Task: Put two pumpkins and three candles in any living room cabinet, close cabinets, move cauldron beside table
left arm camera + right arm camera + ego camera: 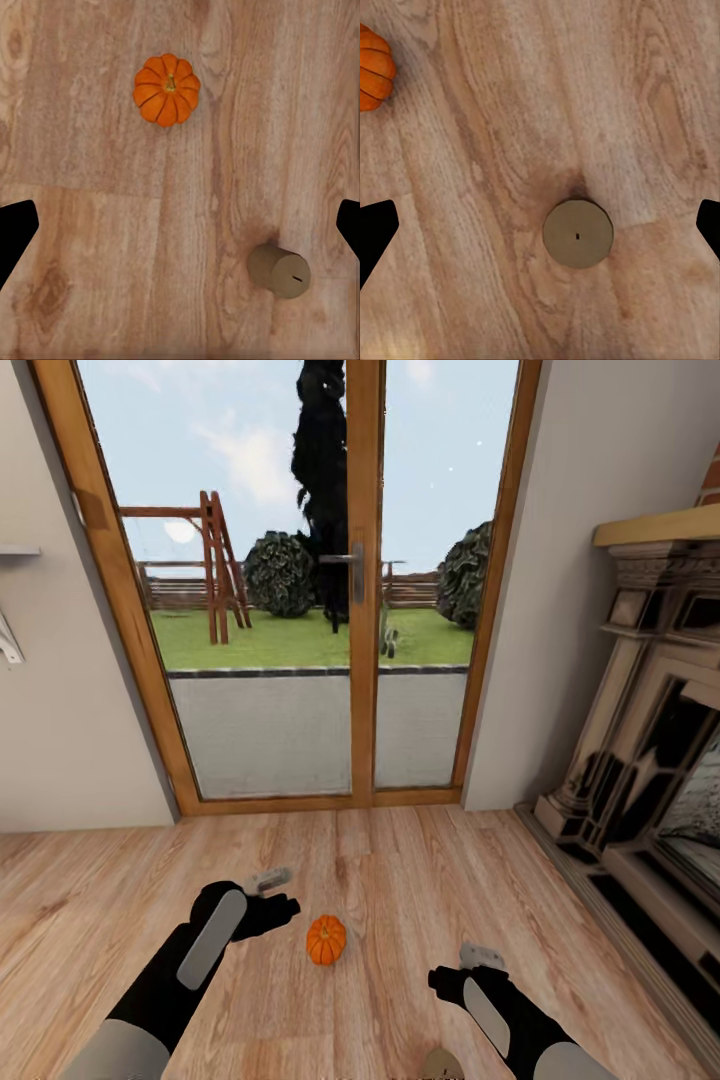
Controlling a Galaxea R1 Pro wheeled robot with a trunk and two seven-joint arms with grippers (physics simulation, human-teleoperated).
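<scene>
A small orange ribbed pumpkin (326, 940) sits on the wooden floor between my two arms. My left gripper (275, 893) hovers just left of it, open and empty. Seen from the left wrist, the pumpkin (166, 89) lies ahead of the spread fingers (15, 234), with a beige candle (279, 270) standing off to one side. My right gripper (465, 968) is open above the floor, right of the pumpkin. In the right wrist view a candle (577, 233) stands upright almost straight below the right gripper (540, 229), and the pumpkin (373, 69) peeks in at the edge. The candle's top (440, 1063) shows at the head view's bottom edge.
A tall glass door with a wooden frame (363, 660) faces me, with a garden behind it. An ornate carved fireplace (650, 760) runs along the right wall. Plain walls flank the door, and wooden floor (100, 920) stretches to the left.
</scene>
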